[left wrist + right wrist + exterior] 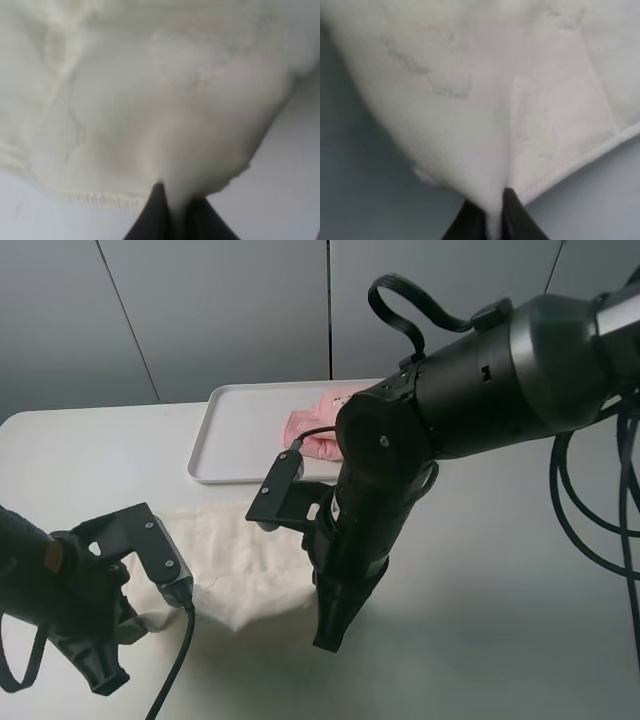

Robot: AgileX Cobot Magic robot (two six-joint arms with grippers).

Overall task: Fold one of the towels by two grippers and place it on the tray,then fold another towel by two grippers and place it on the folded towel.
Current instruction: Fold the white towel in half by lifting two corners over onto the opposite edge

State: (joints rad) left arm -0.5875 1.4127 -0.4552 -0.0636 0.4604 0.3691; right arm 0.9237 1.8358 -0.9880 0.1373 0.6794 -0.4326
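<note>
L gripper [172, 212] and R gripper [492, 217] each clamped tight on near corners of the cream towel [250, 570], lying on table [520, 570] near-centre, prob. ready to fold it. Pink towel [315, 430] sits folded on tray [230, 440], far side.

Setting: a robotics laboratory or test cell, most probably; little of the room is in view. Evidence: a matte white tabletop [520, 580] set against a plain grey panelled wall [230, 310] with thin vertical seams; a black jointed right robot arm [470, 390] and a black left robot arm [40, 570] reaching over it; loose black cable loops [553, 475] beside the right arm.
</note>
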